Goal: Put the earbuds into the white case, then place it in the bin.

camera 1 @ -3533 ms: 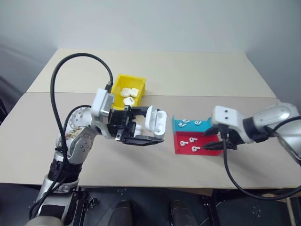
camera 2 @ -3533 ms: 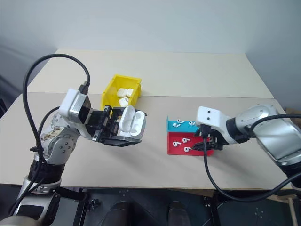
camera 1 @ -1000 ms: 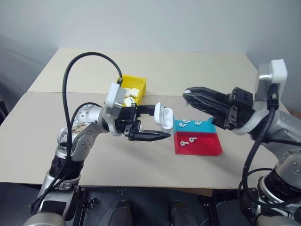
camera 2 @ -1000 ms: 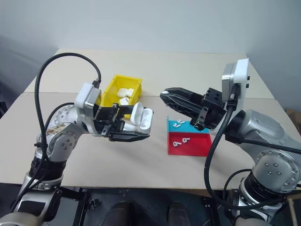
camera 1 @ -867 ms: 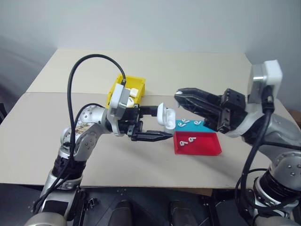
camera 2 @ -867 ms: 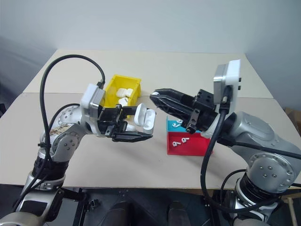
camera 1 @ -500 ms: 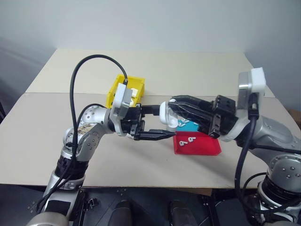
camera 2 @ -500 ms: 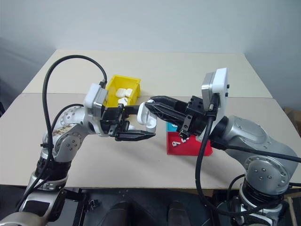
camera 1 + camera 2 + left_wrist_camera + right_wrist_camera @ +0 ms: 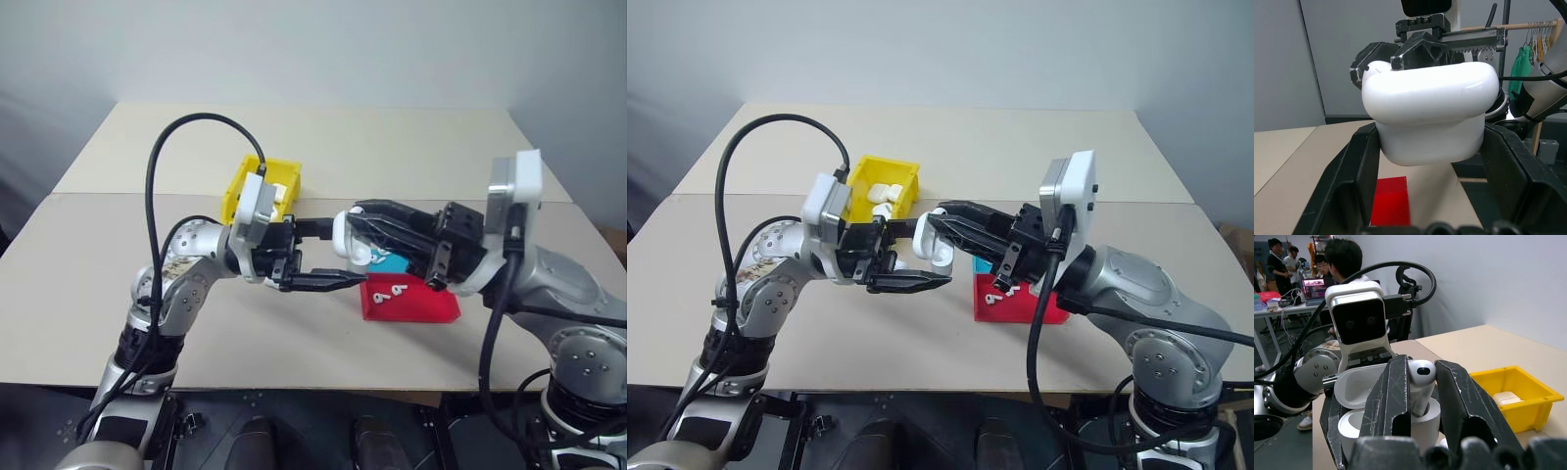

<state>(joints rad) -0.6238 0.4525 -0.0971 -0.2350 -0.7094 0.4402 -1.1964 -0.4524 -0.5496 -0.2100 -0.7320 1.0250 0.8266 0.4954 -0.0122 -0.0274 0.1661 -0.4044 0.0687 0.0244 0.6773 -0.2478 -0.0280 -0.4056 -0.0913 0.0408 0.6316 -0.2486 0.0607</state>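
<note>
Glossy white case [image 9: 1427, 115] sits open, clamped in your left gripper [image 9: 312, 257] above the table; your right gripper [image 9: 1422, 382] pinches one earbud [image 9: 1420, 382] over it, probably slippery; hold its stem.

Two arms showing rounded silver-grey joint housings with black segments between. Each wrist carrying a white boxed camera block. Thick black cables looping from both wrists back along the arms. Left gripper [image 9: 328, 257] and right gripper [image 9: 355, 221] wearing black ridged fingers.
</note>
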